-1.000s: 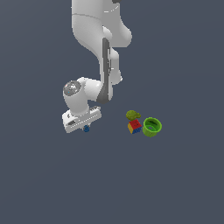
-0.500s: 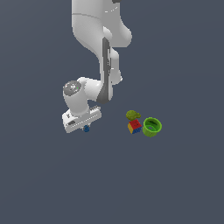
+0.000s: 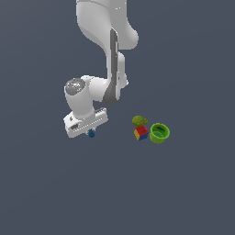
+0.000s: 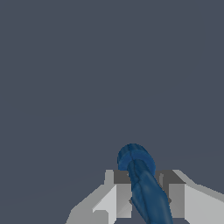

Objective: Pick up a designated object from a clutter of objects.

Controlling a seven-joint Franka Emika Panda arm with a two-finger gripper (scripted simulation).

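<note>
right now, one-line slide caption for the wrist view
Wrist view: the hand closed around the dark blue piece, its round end pointing outward.

Dark blue piece (image 4: 142,183) between gripper (image 4: 143,194) fingers (image 4: 117,194), both pressed against narrow body. Wider round end projects past fingertips. Plain grey-blue floor (image 4: 87,78) behind.

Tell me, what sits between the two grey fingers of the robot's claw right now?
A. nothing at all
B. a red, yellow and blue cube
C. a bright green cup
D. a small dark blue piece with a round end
D: the wrist view shows the small dark blue piece with a round end lying between the fingers of the claw, while the bright green cup and the red, yellow and blue cube sit apart from it in the exterior view.
</note>
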